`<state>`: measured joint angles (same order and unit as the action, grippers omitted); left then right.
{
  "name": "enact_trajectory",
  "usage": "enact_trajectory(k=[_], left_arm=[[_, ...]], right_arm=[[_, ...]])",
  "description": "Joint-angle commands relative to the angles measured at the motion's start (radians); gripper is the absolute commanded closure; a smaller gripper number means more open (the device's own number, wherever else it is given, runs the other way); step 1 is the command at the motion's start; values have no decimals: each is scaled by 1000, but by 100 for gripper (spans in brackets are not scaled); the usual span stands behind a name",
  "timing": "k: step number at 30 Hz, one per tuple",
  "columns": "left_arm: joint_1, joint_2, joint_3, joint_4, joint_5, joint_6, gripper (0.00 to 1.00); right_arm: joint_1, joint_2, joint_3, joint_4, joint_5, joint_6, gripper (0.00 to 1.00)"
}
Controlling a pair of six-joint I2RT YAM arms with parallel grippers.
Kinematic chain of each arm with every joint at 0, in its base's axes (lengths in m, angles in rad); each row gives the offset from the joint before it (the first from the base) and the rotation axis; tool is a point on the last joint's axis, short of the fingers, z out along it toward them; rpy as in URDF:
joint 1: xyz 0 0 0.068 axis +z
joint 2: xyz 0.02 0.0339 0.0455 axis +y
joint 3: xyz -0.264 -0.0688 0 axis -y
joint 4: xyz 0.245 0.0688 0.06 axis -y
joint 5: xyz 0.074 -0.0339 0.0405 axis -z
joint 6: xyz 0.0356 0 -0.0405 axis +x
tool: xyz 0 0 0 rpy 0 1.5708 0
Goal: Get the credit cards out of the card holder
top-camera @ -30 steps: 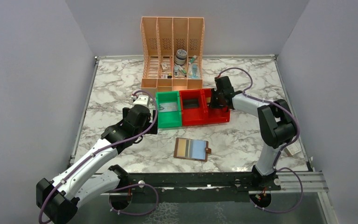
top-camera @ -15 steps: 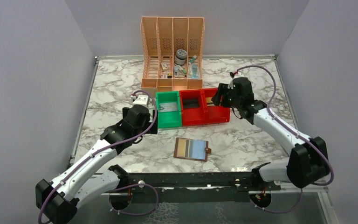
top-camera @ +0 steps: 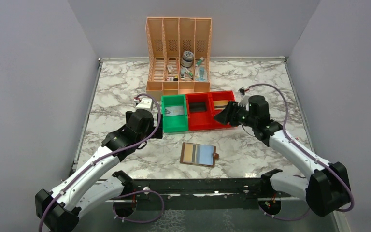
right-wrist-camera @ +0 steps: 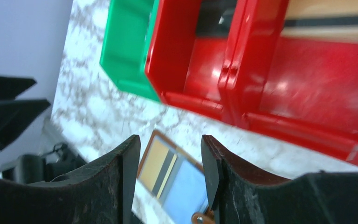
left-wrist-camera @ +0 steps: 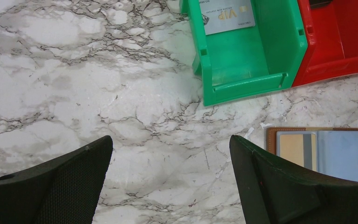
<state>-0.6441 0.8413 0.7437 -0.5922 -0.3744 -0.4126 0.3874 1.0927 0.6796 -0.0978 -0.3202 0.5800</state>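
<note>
— What has just changed?

— Your right arm has swung back out of the right-hand red bin (right-wrist-camera: 317, 70). A second ago it was reaching in with the tool nearly closed. Now your right tool (right-wrist-camera: 170, 144) hangs by that bin's front wall, jaws partly apart with nothing between them. A striped tan card (right-wrist-camera: 328, 8) lies in the bin, so I judge you have just dropped one off.

— And the other side?

— Your left tool (left-wrist-camera: 170, 140) is spread wide and empty above the tabletop (top-camera: 121, 92), just left of the green bin (left-wrist-camera: 242, 70), which holds a grey VIP card (left-wrist-camera: 226, 16). That arm has hardly moved.

— What remains?

— The card holder (left-wrist-camera: 271, 142) lies open and face up on the tabletop in front of the bins, apart from both tools. A tan card (left-wrist-camera: 291, 149) and a pale blue card (left-wrist-camera: 342, 154) still sit in it, so you are partway through.

— Which way does it lie?

— Its long axis runs left to right, with the right end slightly nearer you. The snap tab (top-camera: 216, 155) sticks out of the right short edge, toward your right arm.
</note>
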Motion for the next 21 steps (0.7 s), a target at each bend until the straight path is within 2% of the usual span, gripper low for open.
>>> enact_trajectory(k=[1,5,13,18,21], left_arm=[[4,-19,-12,13,2,-1,1],[4,-22,-13,13,-2,-3,1],[3,-26,-15,14,-7,-5,1],[4,-33,-15,11,-10,-5,1],[4,-40,-17,11,-11,-6,1]], right_arm=[[29,65,-52,111,-224,78,50],[147,87,-33,31,-64,49,50],[483,190,51,-110,332,56,54],[633,299,113,-163,495,97,51],[674,370,154,-173,518,116,48]])
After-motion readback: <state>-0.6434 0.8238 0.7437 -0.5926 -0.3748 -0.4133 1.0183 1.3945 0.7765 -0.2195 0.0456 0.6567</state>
